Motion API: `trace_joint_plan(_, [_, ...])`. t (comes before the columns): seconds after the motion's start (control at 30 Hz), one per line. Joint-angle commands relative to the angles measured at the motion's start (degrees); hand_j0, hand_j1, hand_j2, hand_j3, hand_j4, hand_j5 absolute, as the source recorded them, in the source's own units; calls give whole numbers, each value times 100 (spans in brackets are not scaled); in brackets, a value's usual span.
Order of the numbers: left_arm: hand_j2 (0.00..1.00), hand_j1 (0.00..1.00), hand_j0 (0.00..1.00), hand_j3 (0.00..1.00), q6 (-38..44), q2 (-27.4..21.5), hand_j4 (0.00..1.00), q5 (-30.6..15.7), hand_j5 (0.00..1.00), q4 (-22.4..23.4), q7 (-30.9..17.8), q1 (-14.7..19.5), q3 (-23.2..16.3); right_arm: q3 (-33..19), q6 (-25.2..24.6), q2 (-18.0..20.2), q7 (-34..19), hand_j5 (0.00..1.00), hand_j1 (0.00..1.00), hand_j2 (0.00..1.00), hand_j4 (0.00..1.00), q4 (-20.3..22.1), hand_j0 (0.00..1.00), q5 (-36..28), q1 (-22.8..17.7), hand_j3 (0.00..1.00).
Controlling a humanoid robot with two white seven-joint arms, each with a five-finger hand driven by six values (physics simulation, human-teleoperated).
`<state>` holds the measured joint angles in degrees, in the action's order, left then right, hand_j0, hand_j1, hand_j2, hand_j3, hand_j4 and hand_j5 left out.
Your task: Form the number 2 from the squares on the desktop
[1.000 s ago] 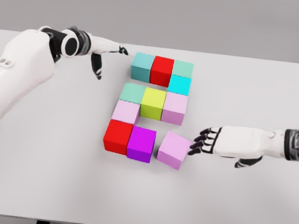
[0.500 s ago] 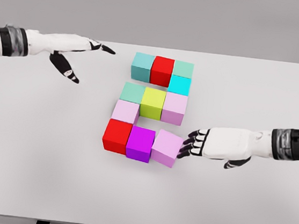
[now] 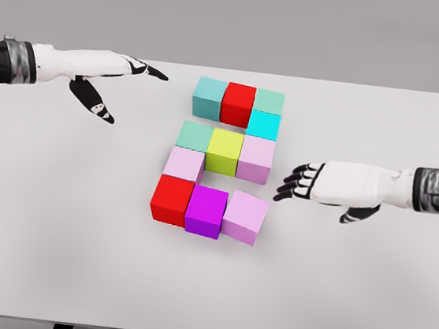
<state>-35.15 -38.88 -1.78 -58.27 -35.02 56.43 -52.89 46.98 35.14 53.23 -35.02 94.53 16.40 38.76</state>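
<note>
A flat white table [image 3: 55, 217] carries eleven coloured cubes, all resting directly on its top. The far row holds a teal cube [image 3: 209, 97], a red cube [image 3: 238, 103] and a pale green cube [image 3: 269, 101], with a cyan cube [image 3: 263, 125] just in front of the green one. Next come a sea-green cube [image 3: 195, 136], a yellow-green cube [image 3: 225, 150] and a lilac cube [image 3: 257, 158]. A pale pink cube [image 3: 184, 164] sits below. The near row: a second red cube [image 3: 172, 199], a magenta cube [image 3: 206, 210], a slightly turned light-purple cube [image 3: 245, 217].

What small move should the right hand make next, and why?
Probably a light nudge to square up the pink cube. It touches the purple cube but sits slightly turned and a bit lower than the bottom row. The right hand is open, up and to its right, clear of the cubes.
</note>
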Motion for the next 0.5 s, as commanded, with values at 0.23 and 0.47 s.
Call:
trace_joint_plan(0.23, [100, 100, 100, 100, 15, 12, 100, -33, 100, -9, 2, -18, 7, 83, -14, -128, 2, 100, 100, 100, 100, 74, 100, -23, -9, 100])
trace_joint_plan(0.47, [100, 100, 100, 100, 15, 12, 100, -33, 100, -9, 2, -26, 7, 154, -14, -146, 2, 100, 100, 100, 100, 215, 100, -14, 0, 100])
